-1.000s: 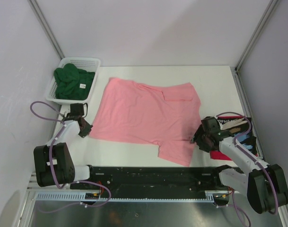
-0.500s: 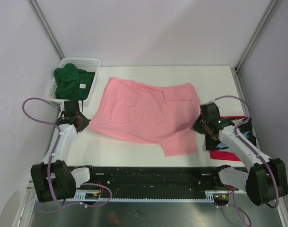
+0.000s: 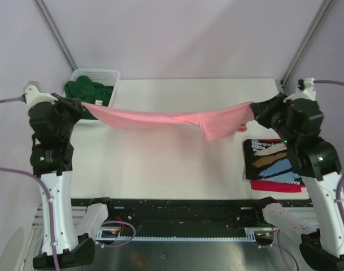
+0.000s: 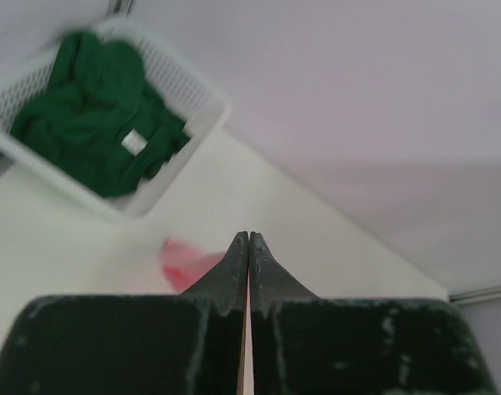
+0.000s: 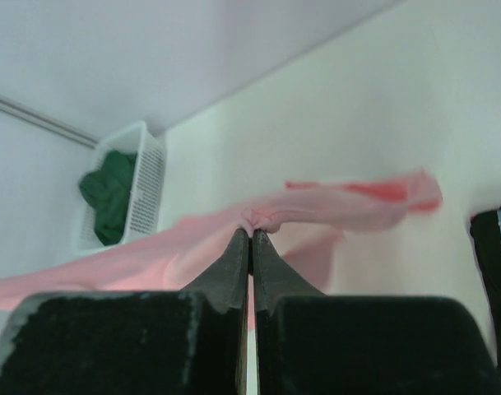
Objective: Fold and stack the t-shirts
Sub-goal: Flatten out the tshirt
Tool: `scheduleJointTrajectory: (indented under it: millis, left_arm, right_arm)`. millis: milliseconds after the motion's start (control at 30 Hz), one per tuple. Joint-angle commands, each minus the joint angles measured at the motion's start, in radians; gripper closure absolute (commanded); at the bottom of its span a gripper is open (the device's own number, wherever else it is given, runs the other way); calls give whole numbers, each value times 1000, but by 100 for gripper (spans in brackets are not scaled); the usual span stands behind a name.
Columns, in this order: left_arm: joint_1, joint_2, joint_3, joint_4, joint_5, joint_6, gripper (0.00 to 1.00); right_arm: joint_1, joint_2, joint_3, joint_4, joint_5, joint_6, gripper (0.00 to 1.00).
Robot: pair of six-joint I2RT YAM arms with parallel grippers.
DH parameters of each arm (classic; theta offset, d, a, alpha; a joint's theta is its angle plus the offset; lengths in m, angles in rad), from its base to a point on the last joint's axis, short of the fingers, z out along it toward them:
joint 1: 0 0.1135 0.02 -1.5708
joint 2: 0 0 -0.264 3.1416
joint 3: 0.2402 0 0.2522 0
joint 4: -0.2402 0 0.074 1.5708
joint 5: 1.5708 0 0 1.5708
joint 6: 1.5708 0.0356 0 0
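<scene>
From above, the left end effector (image 3: 75,105) and right end effector (image 3: 255,110) each clamp an opposite edge of the salmon-pink t-shirt (image 3: 160,118), stretched in the air between them, probably to pull it flat for folding. The left wrist view shows shut jaws, a blurred pink scrap just below the tips, and the dark green t-shirt (image 4: 94,132) far beyond. The right wrist view shows pink cloth bunched in the closed tips.
</scene>
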Motion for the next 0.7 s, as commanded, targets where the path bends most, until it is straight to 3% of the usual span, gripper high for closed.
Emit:
scheduleJointTrajectory:
  millis: [0,200,367,533,667]
  left_arm:
    - [8,-7,182,13,37,1,100]
    - [7,116,385,14,78,-24,100]
    - [7,263,485,29,113,-43,100]
    - [5,435,557,76,155,-74,100]
    - [-11,613,699,96,172,-87,100]
  right_arm:
    - [2,-21,183,-59,54,-54,100]
    - [2,46,344,-25,86,-110,100]
    - [-13,143,335,108,81,-144,100]
    - [-119,267,272,303,-56,-101,100]
    - [-210,412,318,421,-176,-38,100]
